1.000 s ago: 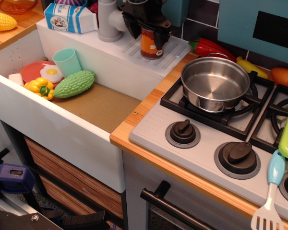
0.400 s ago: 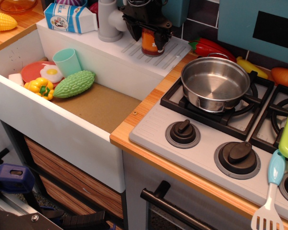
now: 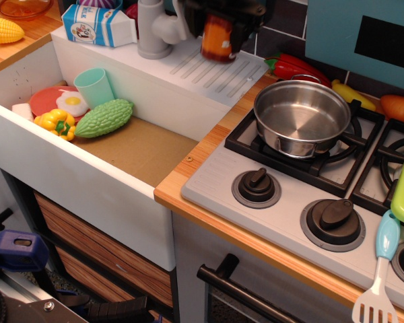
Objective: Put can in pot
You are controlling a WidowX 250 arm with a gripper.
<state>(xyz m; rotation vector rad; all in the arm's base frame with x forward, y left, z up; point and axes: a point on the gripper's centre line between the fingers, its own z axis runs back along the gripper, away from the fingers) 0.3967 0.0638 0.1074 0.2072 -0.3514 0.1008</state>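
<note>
The can (image 3: 217,39) with its orange label hangs in the air above the white ribbed drainboard (image 3: 212,70), blurred by motion. My black gripper (image 3: 219,20) is shut on the can from above at the top edge of the view; its fingers are partly cut off. The shiny steel pot (image 3: 301,118) stands empty on the left rear burner of the stove, to the right of and nearer than the can.
A grey faucet (image 3: 150,30) and a milk carton (image 3: 97,25) stand left of the can. The sink (image 3: 138,151) holds a mint cup (image 3: 94,86), a green gourd (image 3: 104,118), a yellow pepper and a fried egg. A red pepper (image 3: 293,66) lies behind the pot.
The gripper has lifted the can off the drainboard; the can now hangs higher and the gripper has risen toward the top edge.
</note>
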